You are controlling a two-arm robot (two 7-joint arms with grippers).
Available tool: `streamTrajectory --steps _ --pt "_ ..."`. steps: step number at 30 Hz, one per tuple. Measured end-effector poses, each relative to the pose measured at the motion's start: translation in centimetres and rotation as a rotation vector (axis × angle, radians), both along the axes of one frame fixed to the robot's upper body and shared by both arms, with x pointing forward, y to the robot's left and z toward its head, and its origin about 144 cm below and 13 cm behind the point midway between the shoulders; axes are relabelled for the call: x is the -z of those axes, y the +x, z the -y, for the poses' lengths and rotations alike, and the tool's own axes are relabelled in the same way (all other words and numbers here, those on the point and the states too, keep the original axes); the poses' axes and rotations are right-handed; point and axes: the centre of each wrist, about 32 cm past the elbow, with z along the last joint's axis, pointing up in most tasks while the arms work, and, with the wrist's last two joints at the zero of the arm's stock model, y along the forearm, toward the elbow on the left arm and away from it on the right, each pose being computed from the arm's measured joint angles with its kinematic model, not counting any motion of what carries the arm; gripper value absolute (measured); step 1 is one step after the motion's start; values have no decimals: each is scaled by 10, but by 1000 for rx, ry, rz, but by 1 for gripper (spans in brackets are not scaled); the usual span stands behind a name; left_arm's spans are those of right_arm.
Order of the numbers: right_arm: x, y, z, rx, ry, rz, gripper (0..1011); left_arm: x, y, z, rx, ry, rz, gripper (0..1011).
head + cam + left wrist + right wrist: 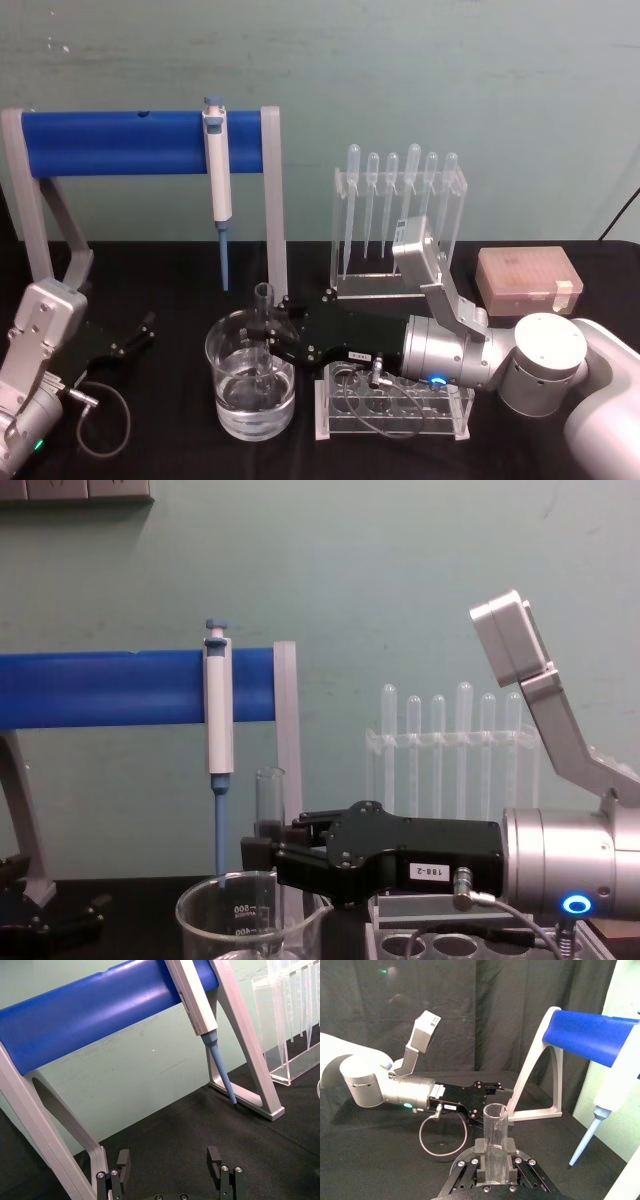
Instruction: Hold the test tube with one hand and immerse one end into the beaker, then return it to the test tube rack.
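The test tube (pixel 264 303) is grasped upright by the right gripper (pixel 272 338), its lower end inside the beaker (pixel 228 400), left of the rack (pixel 400 412). The left gripper (pixel 169 1154) is seen spread open at the far left.

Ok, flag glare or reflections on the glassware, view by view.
Head view: reflections on the water break up the test tube at its lower end in the beaker, below the right tool. Chest view: the blue light ring glows without flare. Right wrist view: the tube clear against the dark curtain. Left wrist view: a highlight streaks the blue bar; the left tool is open.
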Motion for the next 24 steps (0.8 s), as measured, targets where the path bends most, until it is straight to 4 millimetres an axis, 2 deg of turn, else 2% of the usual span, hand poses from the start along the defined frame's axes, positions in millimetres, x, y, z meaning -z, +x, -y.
streamTrajectory --steps 24 --pt "0 1 0 -3 4 2 227 0 0 0 0 0 0 1000"
